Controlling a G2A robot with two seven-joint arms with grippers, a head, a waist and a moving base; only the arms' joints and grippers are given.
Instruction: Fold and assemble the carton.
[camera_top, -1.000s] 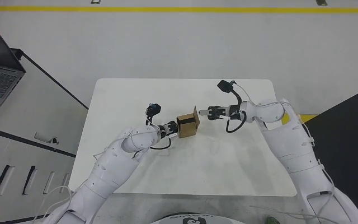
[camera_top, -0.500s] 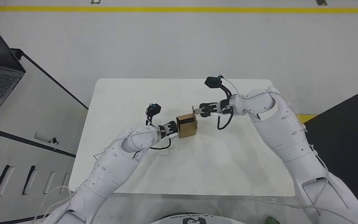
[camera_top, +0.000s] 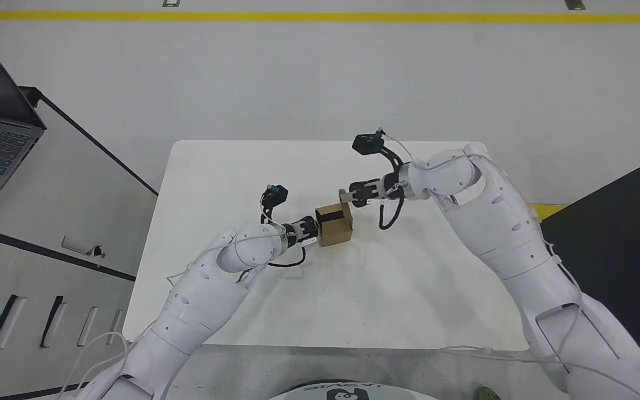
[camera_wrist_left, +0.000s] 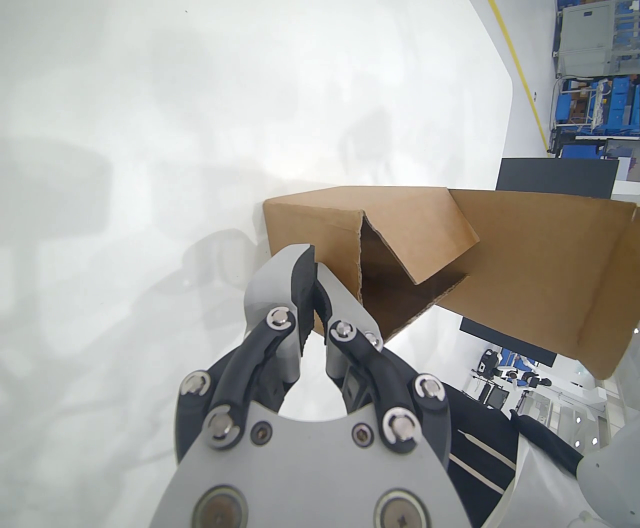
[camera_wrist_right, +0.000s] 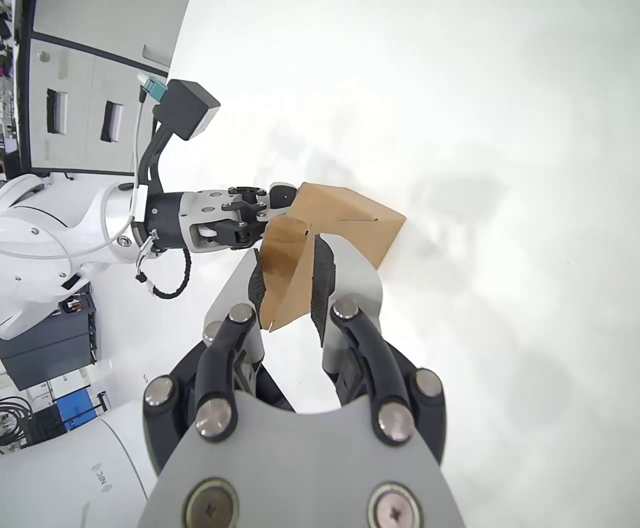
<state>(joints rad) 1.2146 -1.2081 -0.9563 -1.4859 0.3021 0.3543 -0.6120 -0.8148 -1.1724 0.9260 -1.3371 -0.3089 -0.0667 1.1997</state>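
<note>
A small brown carton (camera_top: 335, 226) stands upright in the middle of the white table (camera_top: 420, 300), open top facing up. My left gripper (camera_top: 308, 231) is shut, its tips pressed against the carton's near wall (camera_wrist_left: 310, 230); no cardboard shows between its pads (camera_wrist_left: 303, 280). My right gripper (camera_top: 350, 194) is at the carton's far right corner. In the right wrist view it (camera_wrist_right: 289, 250) stands open with an upright flap (camera_wrist_right: 280, 280) between its fingers. Past that flap are the carton body (camera_wrist_right: 350, 220) and the left gripper (camera_wrist_right: 272, 205).
A grey cabinet (camera_top: 60, 220) with a laptop (camera_top: 12, 130) on it stands left of the table. The table surface around the carton is bare white on all sides, with its front edge (camera_top: 340, 346) near me.
My right gripper has moved left across the table to the carton and now straddles its raised flap. The left gripper and the carton have stayed in place.
</note>
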